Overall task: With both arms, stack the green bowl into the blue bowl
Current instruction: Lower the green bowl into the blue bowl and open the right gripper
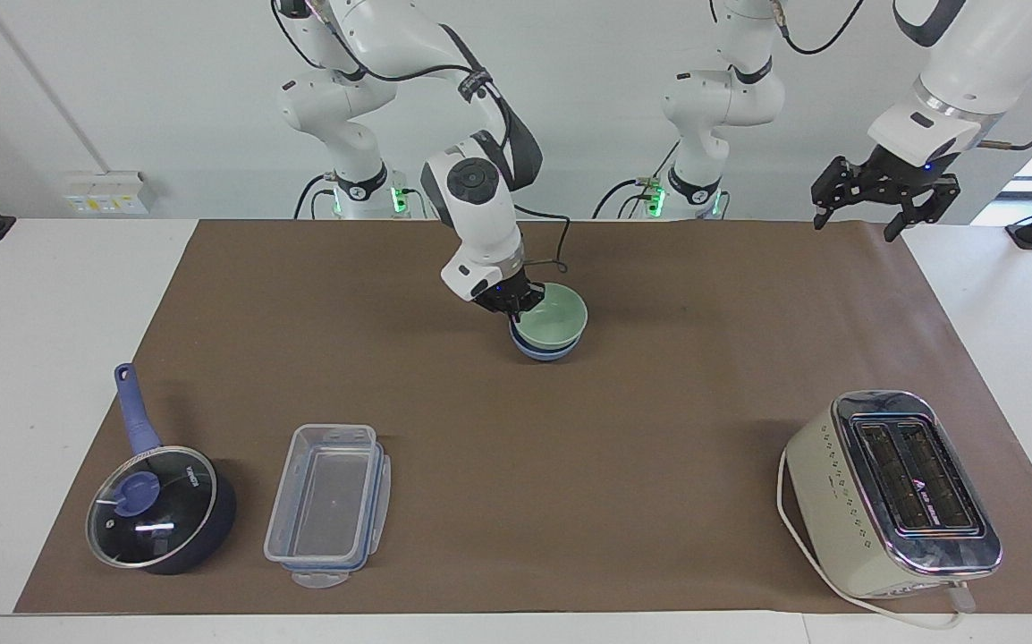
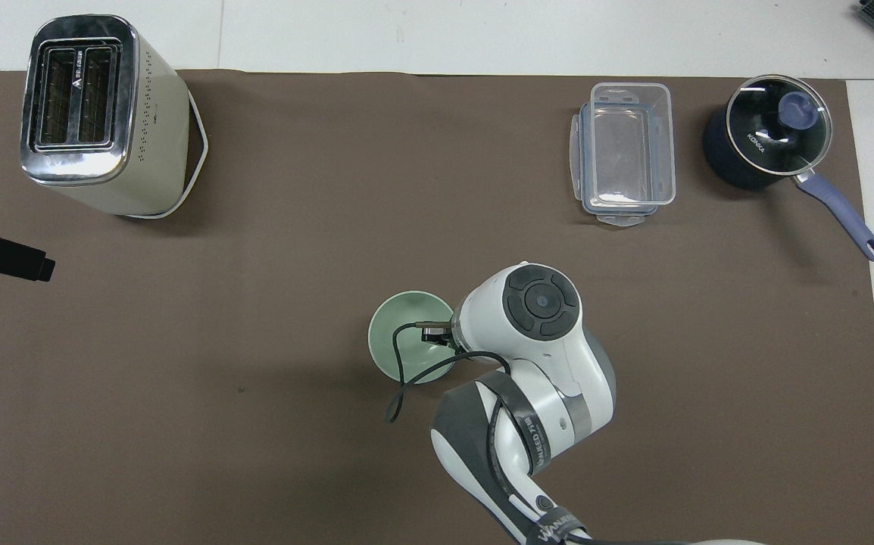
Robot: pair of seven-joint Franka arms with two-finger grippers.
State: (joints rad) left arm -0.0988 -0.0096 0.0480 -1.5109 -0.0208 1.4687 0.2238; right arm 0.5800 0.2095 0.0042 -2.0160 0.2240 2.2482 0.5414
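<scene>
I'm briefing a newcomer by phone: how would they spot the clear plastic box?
Start at the dark-blue lidded saucepan toward the right arm's end of the brown mat. Beside it lies the clear rectangular plastic box, the only see-through container, with its lid on.

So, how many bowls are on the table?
2: the green bowl sits inside the blue bowl, stacked at the mat's middle, under the right gripper.

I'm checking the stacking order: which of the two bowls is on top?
The green bowl is on top, nested in the blue bowl, of which only the lower edge shows beneath. The right gripper is shut on the green bowl's rim.
</scene>
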